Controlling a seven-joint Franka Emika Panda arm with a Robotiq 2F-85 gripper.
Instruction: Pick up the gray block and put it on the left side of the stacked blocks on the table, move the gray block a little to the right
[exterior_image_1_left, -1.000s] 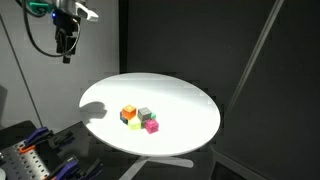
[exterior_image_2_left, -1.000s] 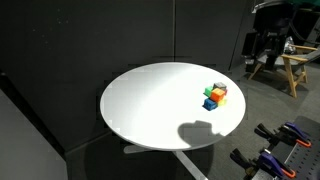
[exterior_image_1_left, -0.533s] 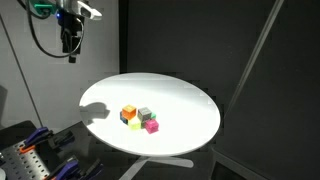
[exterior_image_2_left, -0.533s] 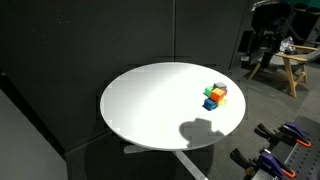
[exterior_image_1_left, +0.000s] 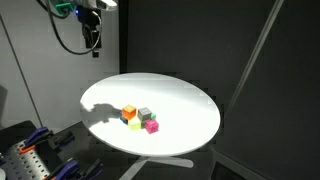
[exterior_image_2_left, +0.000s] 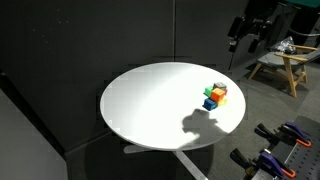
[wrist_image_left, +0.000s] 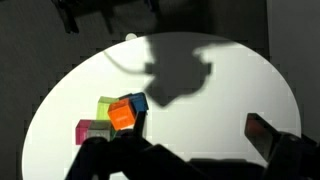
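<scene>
Well, the gripper (exterior_image_1_left: 94, 52) hangs high above the table (exterior_image_1_left: 175, 100), well apart from everything on it. Its jaws are spread wide with nothing between them, and the wrist view shows the two fingers (wrist_image_left: 98, 158) standing far apart over the white top.

The gray block (exterior_image_1_left: 145, 114) sits in the tight cluster of blocks (exterior_image_1_left: 138, 119) near the middle of the table. It is pressed in between the orange cube (exterior_image_1_left: 129, 113) and the pink cube (exterior_image_1_left: 151, 126). At this size it is hard to tell whether it rests on the table itself or partly on a neighbour.

The block looks like a small, rigid cube with flat faces, so it should be light and should not give under the jaws. The faces are probably smooth, so a square, centred pinch seems wiser than a grip on the corners.

The best hold is likely from straight above, on two opposite side faces that have no neighbour against them. The pads should land about halfway down those faces. The crowding is the main trouble: a finger coming down on a shared side could shove the bright cubes, so the wrist probably needs turning until the jaws line up with the free faces
</scene>
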